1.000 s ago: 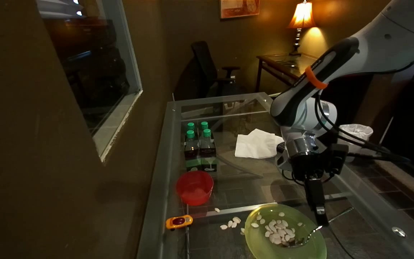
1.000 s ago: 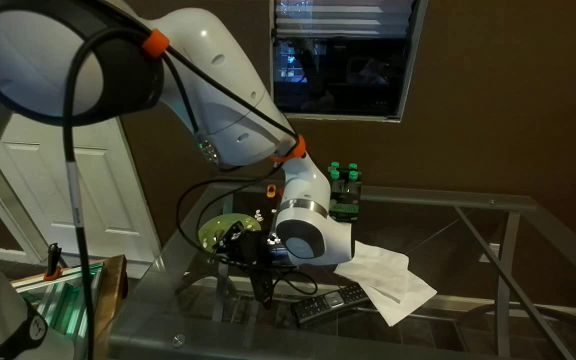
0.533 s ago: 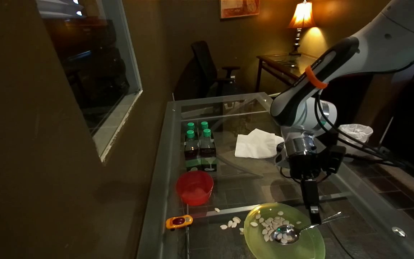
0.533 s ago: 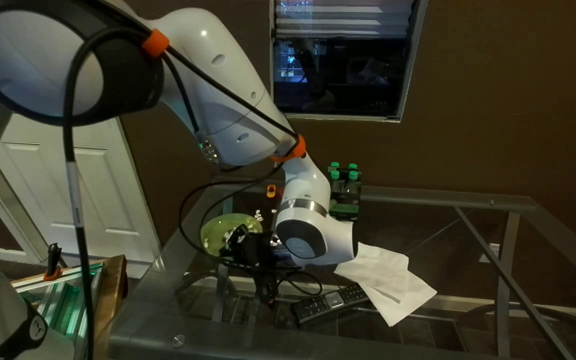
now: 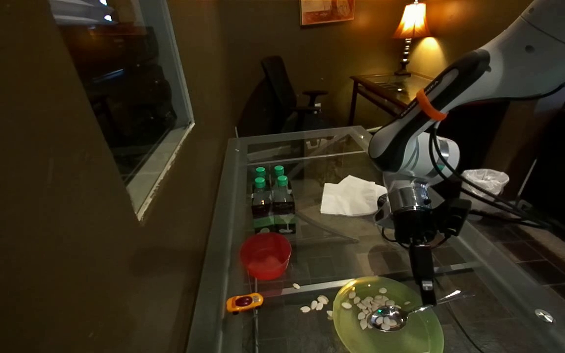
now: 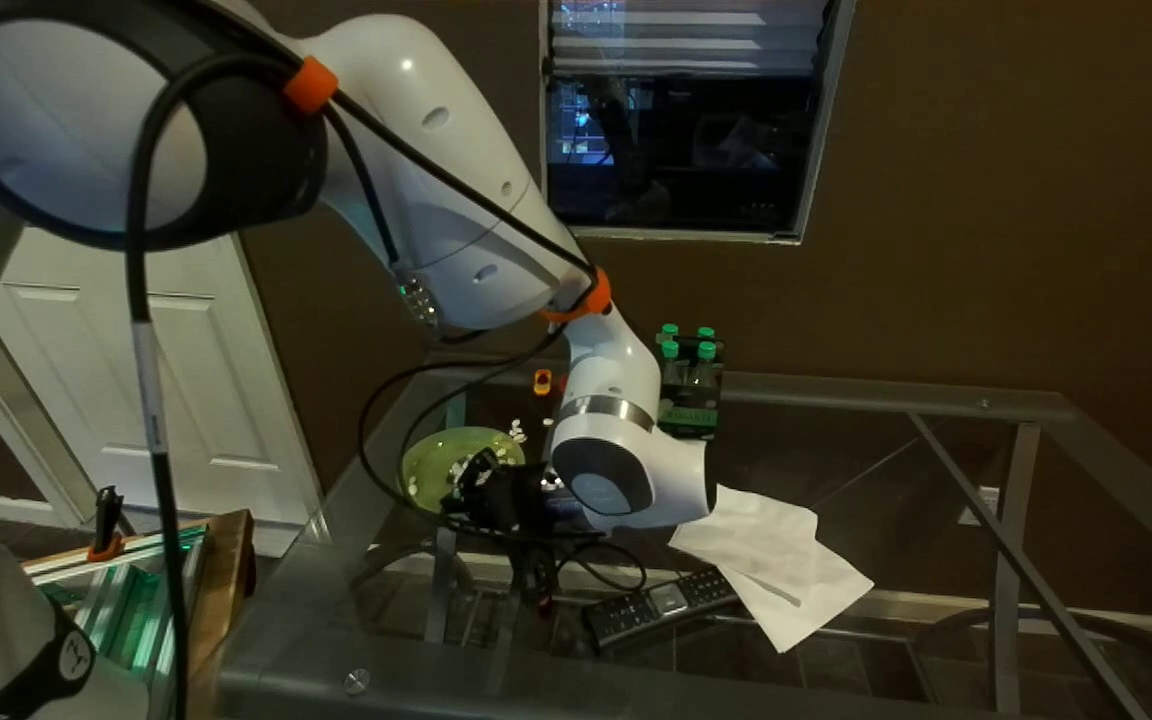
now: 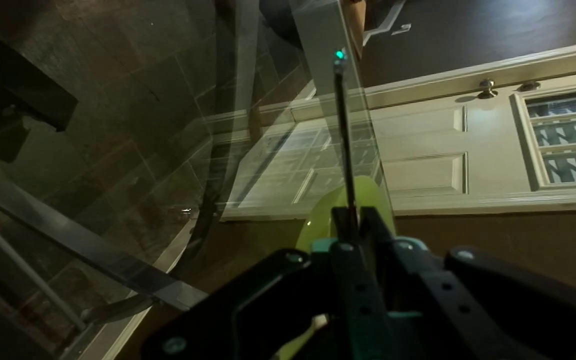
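Observation:
My gripper [image 5: 428, 300] is shut on the handle of a metal spoon [image 5: 389, 318]. In the wrist view the handle [image 7: 345, 130] sticks out between the dark fingertips [image 7: 340, 217]. The spoon slants down to the left, its bowl over a yellow-green plate [image 5: 422, 338]. Several pale seeds lie in the spoon's bowl, and a heap of seeds [image 5: 368, 303] is beside and behind it on the plate. Whether the bowl rests on the heap I cannot tell. In an exterior view the arm and black gripper body hide the spoon and part of the plate [image 6: 436, 450].
Loose seeds [image 5: 320, 300] lie on the glass table left of the plate. Beyond them stand a red bowl [image 5: 265, 257], a yellow toy car [image 5: 244, 302] and a pack of green-capped bottles [image 5: 273, 211]. White napkins [image 5: 348, 198] and a remote [image 6: 661, 605] lie farther along.
My gripper has shifted slightly left and turned the spoon. Its bowl, seen edge-on a second ago, now faces up with seeds in it. Over the last half second there is little movement.

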Robot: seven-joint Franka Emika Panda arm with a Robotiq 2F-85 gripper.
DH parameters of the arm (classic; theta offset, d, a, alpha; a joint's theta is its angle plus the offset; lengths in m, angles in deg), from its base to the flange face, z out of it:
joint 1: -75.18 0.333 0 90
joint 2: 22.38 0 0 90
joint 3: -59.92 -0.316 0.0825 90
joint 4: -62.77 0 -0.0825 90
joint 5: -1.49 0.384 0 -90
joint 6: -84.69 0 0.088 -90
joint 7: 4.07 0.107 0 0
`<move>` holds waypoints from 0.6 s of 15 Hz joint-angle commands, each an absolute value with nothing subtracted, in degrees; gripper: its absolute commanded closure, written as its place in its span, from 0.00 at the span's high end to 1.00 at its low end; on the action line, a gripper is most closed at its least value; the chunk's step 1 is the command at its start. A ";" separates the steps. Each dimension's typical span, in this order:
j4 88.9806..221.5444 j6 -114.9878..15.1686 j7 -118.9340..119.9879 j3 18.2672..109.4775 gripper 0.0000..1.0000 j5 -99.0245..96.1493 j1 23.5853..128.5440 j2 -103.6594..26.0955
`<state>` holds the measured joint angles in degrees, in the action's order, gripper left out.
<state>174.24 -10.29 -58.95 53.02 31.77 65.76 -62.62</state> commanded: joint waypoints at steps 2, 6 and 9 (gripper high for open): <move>172.58 -12.65 -60.39 52.69 0.02 33.51 65.49 -64.97; 171.49 -11.92 -60.05 52.42 0.02 34.83 65.32 -65.68; 170.85 -11.54 -59.50 52.37 0.02 36.13 65.46 -65.92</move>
